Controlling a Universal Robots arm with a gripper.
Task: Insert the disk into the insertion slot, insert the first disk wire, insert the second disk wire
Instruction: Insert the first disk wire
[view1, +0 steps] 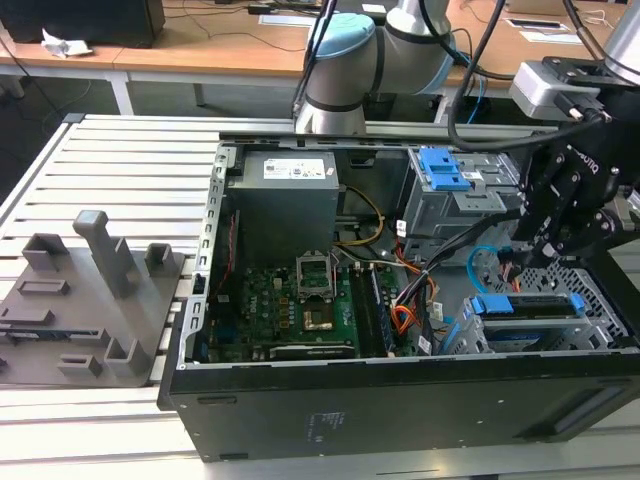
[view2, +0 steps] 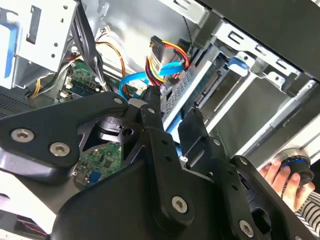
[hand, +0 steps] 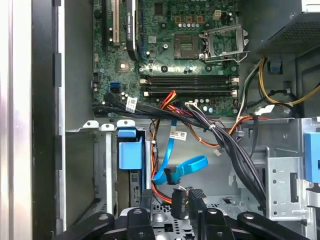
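Note:
The disk (view1: 527, 306), seen by its bright blue carrier, sits inside the insertion slot (view1: 580, 282), a grey perforated bay at the exterior view's right end of the open computer case. In the first wrist view the blue carrier (hand: 130, 152) shows in the bay. My gripper (view1: 520, 258) hangs just above the disk's wire end. A blue flat wire (hand: 186, 167) with a black plug lies just beyond the gripper (hand: 187, 197). In the second wrist view a plug with red, yellow and black wires (view2: 162, 50) hangs beyond the gripper (view2: 172, 107), beside the blue wire (view2: 131, 82).
The case holds a motherboard (view1: 290, 300), a power supply (view1: 285, 195) and a taller grey cage with a blue latch (view1: 445, 170). A thick black cable bundle (hand: 225, 140) crosses near the bay. A grey fixture (view1: 90, 290) lies at the exterior view's left. A hand (view2: 277, 175) holds a round blue-ringed object.

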